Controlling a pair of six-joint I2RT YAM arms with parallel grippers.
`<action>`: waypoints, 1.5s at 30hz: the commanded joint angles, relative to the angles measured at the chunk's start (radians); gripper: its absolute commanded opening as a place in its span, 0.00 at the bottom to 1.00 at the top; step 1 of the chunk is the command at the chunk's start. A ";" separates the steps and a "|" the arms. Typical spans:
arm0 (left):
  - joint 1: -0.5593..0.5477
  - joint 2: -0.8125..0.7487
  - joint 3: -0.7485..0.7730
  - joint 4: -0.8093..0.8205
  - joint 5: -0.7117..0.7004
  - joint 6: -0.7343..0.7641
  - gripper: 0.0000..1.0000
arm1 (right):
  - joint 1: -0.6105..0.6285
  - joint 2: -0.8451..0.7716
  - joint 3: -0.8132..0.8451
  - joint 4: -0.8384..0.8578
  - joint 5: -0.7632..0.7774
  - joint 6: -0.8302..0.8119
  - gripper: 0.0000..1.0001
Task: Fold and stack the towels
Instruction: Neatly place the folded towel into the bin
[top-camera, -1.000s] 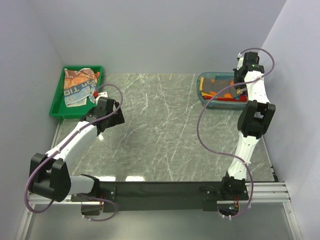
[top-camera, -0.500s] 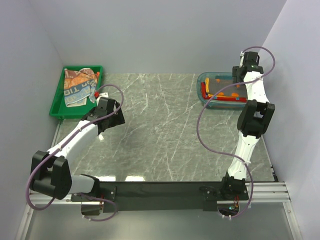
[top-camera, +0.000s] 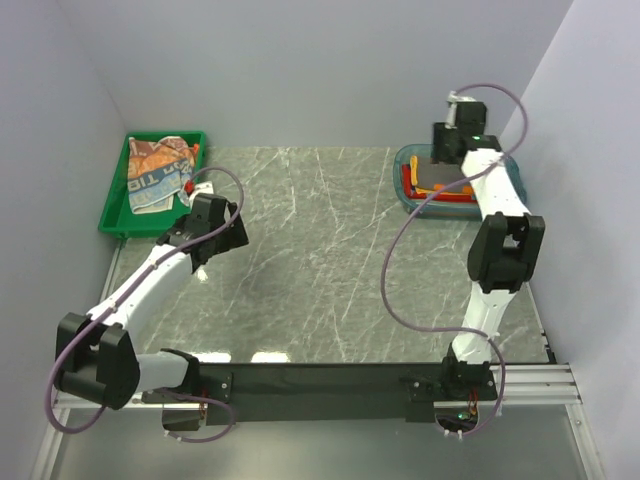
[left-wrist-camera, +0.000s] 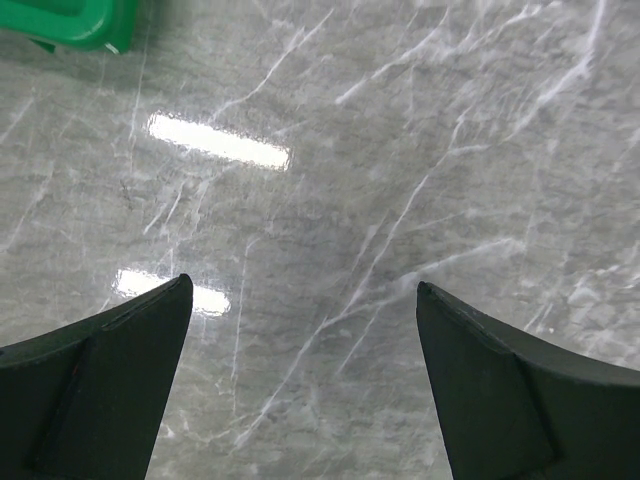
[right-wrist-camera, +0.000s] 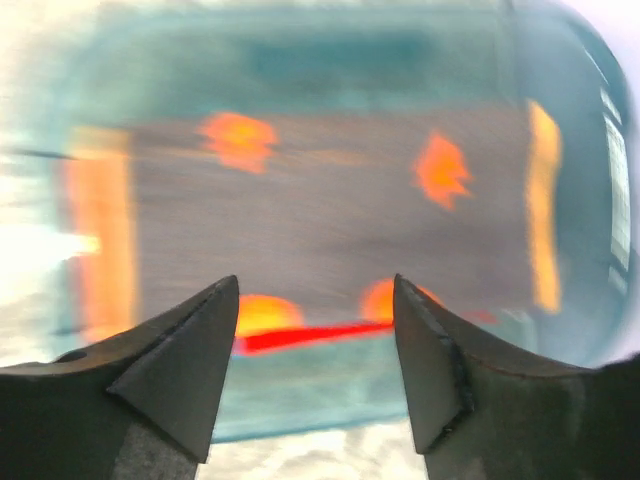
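A grey towel with orange patches (right-wrist-camera: 330, 190) lies flat in the clear blue tub (right-wrist-camera: 330, 400), and a red towel's edge (right-wrist-camera: 310, 336) shows under it. My right gripper (right-wrist-camera: 315, 285) hovers open above them, nothing between its fingers. From above, the right gripper (top-camera: 445, 150) sits over the tub (top-camera: 408, 158) and partly hides the grey towel (top-camera: 438, 180). Crumpled towels (top-camera: 155, 172), orange-patterned and whitish with blue lettering, fill the green tray (top-camera: 112, 215). My left gripper (left-wrist-camera: 302, 285) is wide open over bare marble; from above the left gripper (top-camera: 212, 232) is just right of the tray.
The marble table (top-camera: 330, 260) stretches between the tray at back left and the tub at back right. Grey walls close in the left, back and right. A corner of the green tray (left-wrist-camera: 70, 22) shows in the left wrist view. Purple cables loop off both arms.
My right gripper has opened and let go of the grey towel, which now lies flat in the tub. The right arm rose and swung left. The left arm barely moved.
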 joint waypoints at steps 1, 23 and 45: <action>0.004 -0.068 0.021 0.016 0.006 0.013 0.99 | 0.099 -0.002 0.008 0.072 -0.024 0.023 0.66; 0.013 -0.128 0.011 0.019 0.030 0.020 0.99 | 0.173 0.170 0.012 0.054 0.107 0.004 0.47; 0.016 -0.119 0.010 0.017 0.026 0.021 1.00 | 0.195 0.180 -0.004 0.046 0.211 -0.069 0.03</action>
